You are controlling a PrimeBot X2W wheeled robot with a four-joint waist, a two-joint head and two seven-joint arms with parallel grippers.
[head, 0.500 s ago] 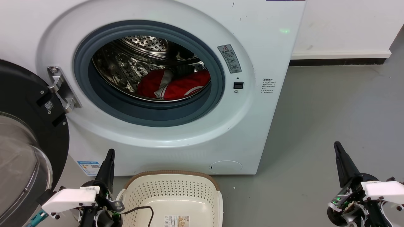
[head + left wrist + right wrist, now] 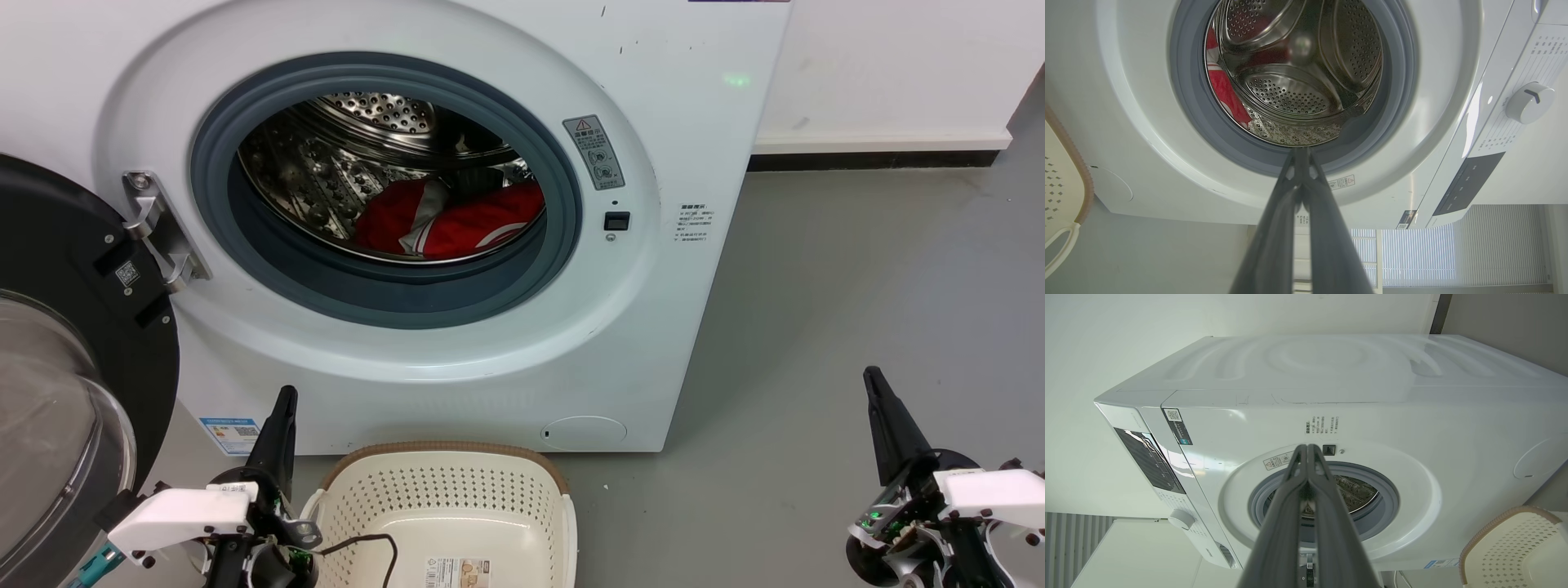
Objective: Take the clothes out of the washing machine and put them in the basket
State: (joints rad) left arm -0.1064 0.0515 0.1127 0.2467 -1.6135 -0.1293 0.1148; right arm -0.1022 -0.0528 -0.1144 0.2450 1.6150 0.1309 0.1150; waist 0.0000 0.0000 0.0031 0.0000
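Surroundings: We see the round glass door (image 2: 65,351) swung open on the left of the washing machine (image 2: 678,147), its black rim just beside our left hand (image 2: 286,394). Grey floor (image 2: 857,286) and a white wall (image 2: 898,65) lie to the right.
In the way: The grey rubber ring (image 2: 269,269) stands between us and the clothes (image 2: 469,222). A thin black cable (image 2: 371,541) droops over the basket (image 2: 445,482).
Clothes: Red with white stripes, heaped low in the steel drum (image 2: 326,163), toward its right. The heap's long axis runs left to right across the opening.
Basket: On the floor just before the machine's foot, open side up, a label sticker (image 2: 457,572) on its base.
Left hand: Clenched, fingertips touching with nothing between them, pointing at the machine front, just left of the basket.
Right hand (image 2: 872,376): Clenched likewise, over the floor, well apart to the right.
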